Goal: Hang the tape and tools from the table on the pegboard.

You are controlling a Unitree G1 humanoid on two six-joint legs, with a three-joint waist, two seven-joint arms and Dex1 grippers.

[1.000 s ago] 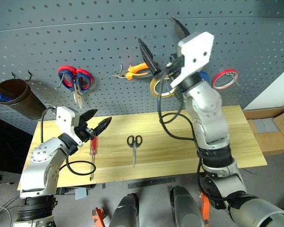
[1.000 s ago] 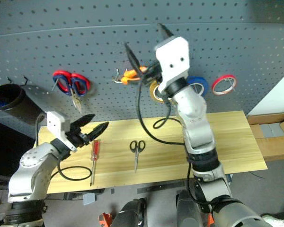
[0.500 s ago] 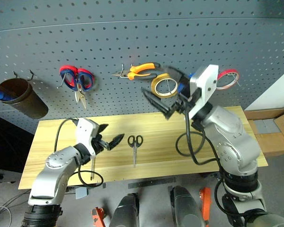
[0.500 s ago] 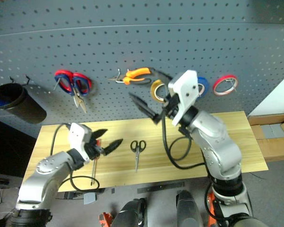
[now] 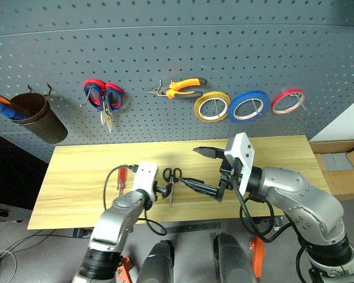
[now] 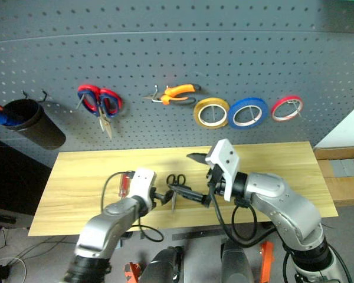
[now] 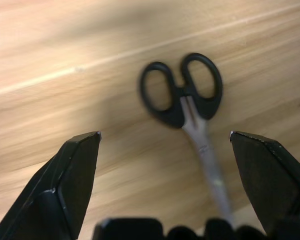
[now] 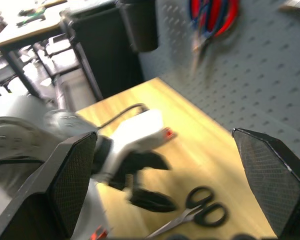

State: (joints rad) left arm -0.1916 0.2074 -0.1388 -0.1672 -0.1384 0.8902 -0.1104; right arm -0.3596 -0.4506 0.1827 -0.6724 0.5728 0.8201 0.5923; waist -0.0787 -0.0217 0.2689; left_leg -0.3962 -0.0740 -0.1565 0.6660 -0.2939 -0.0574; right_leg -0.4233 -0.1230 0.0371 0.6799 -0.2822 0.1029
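On the pegboard (image 5: 165, 47) your blue tape (image 5: 248, 105) already hangs; both grippers gape empty over the table (image 5: 76, 171), the left gripper (image 7: 165, 145) framing the scissors (image 7: 187, 100), so close on them next; right gripper (image 5: 200, 168) idles.

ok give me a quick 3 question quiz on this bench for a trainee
1. True or false: the blue tape already hangs on the pegboard.
2. Which tool lies on the table right in front of the left gripper? A) orange pliers B) black scissors C) red tape
3. Fill in: the roll hanging between the orange pliers and the blue tape is ____.

Key:
1. True. It hangs between the yellow tape and the red tape.
2. B. The black scissors lie flat on the wood, between the open fingers in the left wrist view.
3. Yellow.
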